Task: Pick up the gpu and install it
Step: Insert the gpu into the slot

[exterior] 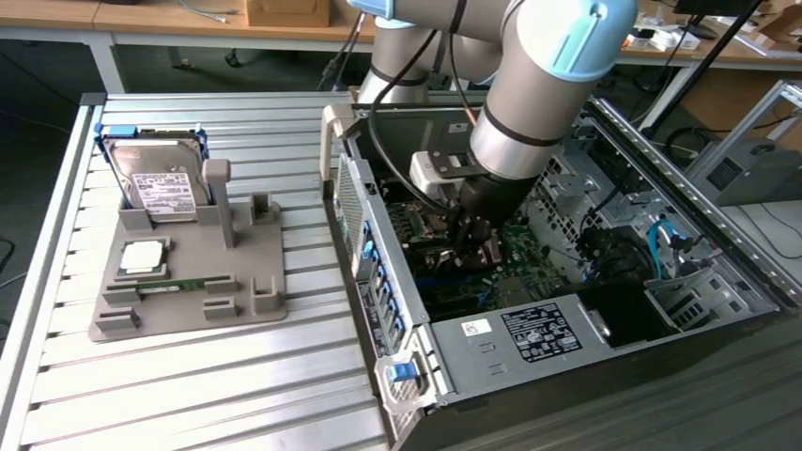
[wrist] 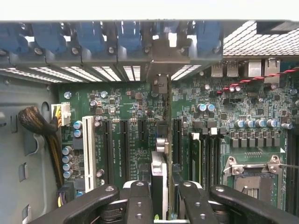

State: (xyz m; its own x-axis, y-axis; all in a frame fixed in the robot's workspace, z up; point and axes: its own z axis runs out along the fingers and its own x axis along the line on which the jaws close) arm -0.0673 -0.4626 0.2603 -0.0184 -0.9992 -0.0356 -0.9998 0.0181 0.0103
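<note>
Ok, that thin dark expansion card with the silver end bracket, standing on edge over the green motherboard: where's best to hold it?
Grip the gpu by its upper long edge, coming straight down from above, with one finger on each flat face. It stands edge-on and is too thin to pinch any other way. The gripper holds it that way now.

Robotics lab bench set up for PC assembly

An industrial arm (exterior: pixel 527 103) is reaching into an open PC case (exterior: pixel 564 282) that is lying on a slatted aluminium table (exterior: pixel 188 376). On the exterior view's left of the case, a grey fixture (exterior: pixel 188 282) is holding a hard drive (exterior: pixel 157 183), a processor (exterior: pixel 141 258) and a memory stick (exterior: pixel 188 282). Behind the case, wooden desks (exterior: pixel 163 19) are standing with cables trailing; inside it, a green motherboard (wrist: pixel 233 112) is showing.
</note>
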